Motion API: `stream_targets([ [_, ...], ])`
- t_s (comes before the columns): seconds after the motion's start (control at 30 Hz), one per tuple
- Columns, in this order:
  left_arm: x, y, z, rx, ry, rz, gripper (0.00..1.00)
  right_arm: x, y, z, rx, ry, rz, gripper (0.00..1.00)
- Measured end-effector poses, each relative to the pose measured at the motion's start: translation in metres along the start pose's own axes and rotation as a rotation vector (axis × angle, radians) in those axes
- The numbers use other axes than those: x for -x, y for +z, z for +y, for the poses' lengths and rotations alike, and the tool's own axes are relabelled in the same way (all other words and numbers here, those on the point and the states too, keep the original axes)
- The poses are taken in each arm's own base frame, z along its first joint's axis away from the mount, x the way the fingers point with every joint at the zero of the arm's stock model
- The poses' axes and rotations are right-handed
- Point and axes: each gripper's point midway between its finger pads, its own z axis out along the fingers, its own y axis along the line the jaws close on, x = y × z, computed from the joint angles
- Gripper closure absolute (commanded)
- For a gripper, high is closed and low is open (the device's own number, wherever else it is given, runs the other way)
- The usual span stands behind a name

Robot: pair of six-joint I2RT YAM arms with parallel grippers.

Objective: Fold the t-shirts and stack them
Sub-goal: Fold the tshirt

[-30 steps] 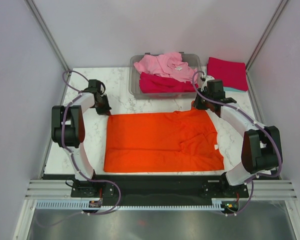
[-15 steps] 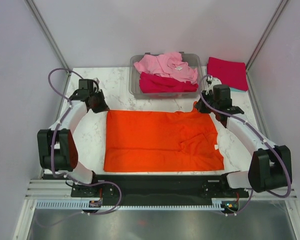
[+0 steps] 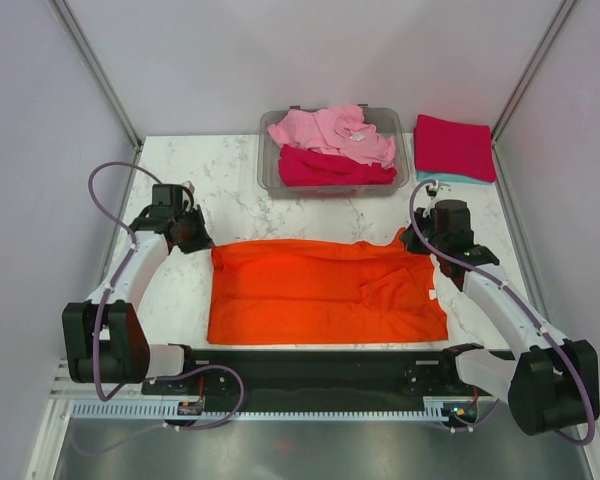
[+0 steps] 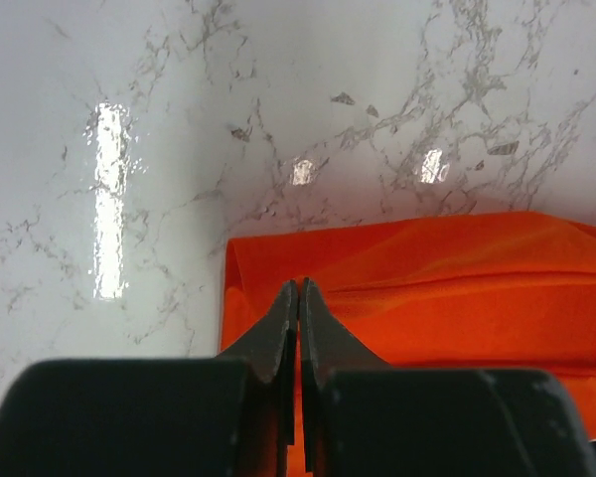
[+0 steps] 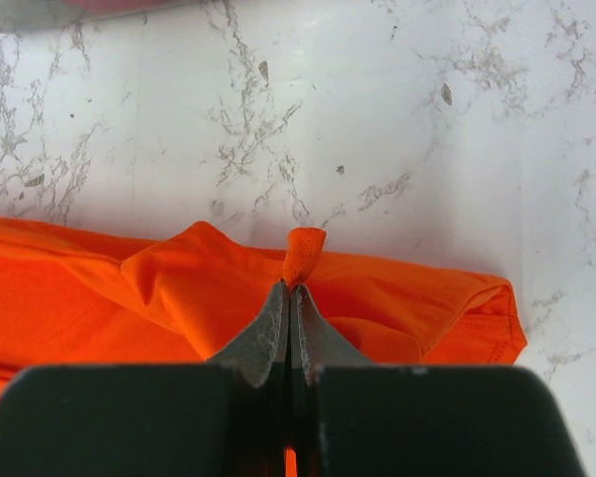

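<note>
The bright orange t-shirt (image 3: 320, 290) lies spread on the marble table, its far edge lifted and drawn toward the near side. My left gripper (image 3: 206, 247) is shut on its far left corner; the wrist view shows the jaws pinching orange cloth (image 4: 427, 288). My right gripper (image 3: 412, 238) is shut on the far right corner, a nub of orange cloth (image 5: 304, 253) sticking out past the tips. A light pink t-shirt (image 3: 330, 130) and a crimson-magenta one (image 3: 330, 168) lie in the bin. A folded crimson-magenta t-shirt (image 3: 453, 146) rests on a teal one (image 3: 432, 177).
The grey see-through bin (image 3: 271, 160) stands at the back centre. The folded stack sits at the back right corner. Bare marble (image 3: 170, 290) lies left of the orange shirt. Pale walls and metal posts enclose the table.
Both grippers have pulled the orange shirt's far edge toward the near side, so the shirt now looks shorter front to back. Both arms have drawn back with it.
</note>
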Motion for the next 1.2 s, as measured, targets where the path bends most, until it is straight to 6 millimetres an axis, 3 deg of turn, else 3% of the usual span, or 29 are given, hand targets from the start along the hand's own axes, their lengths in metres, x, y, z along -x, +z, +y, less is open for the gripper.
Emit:
stream_targets([
  [0.13,-0.01,-0.004,0.009,0.039,-0.003,0.011,0.98,-0.005,-0.006,-0.006,-0.031,0.016,-0.006,1.0],
  [0.5,-0.022,-0.024,0.017,0.076,-0.001,-0.02,0.97,-0.049,-0.014,-0.025,-0.098,0.077,0.075,1.0],
  [0.7,-0.035,-0.028,0.018,0.075,-0.005,0.009,0.93,-0.053,-0.02,-0.029,-0.14,0.137,0.076,1.0],
  [0.77,-0.036,-0.033,0.016,0.071,-0.002,0.0,0.9,-0.055,-0.022,-0.031,-0.157,0.172,0.079,1.0],
  [0.83,-0.033,-0.039,0.014,0.067,0.002,-0.027,0.79,-0.06,-0.024,-0.034,-0.179,0.212,0.083,0.97],
  [0.87,-0.031,-0.041,0.013,0.064,0.002,-0.039,0.76,-0.063,-0.025,-0.035,-0.191,0.23,0.088,0.93],
  [0.93,-0.029,-0.046,0.012,0.064,-0.001,-0.061,0.65,-0.076,-0.026,-0.041,-0.222,0.279,0.104,0.76],
  [0.97,-0.028,-0.049,0.012,0.063,-0.002,-0.07,0.57,-0.083,-0.026,-0.044,-0.238,0.298,0.115,0.52],
  [1.03,-0.027,-0.056,0.011,0.062,-0.002,-0.095,0.4,-0.099,-0.028,-0.05,-0.271,0.331,0.144,0.35],
  [1.07,-0.025,-0.061,0.012,0.065,-0.001,-0.114,0.37,-0.108,-0.029,-0.054,-0.289,0.351,0.161,0.25],
  [1.2,-0.011,-0.089,0.01,0.065,0.004,-0.251,0.37,-0.125,-0.032,-0.061,-0.341,0.4,0.193,0.17],
])
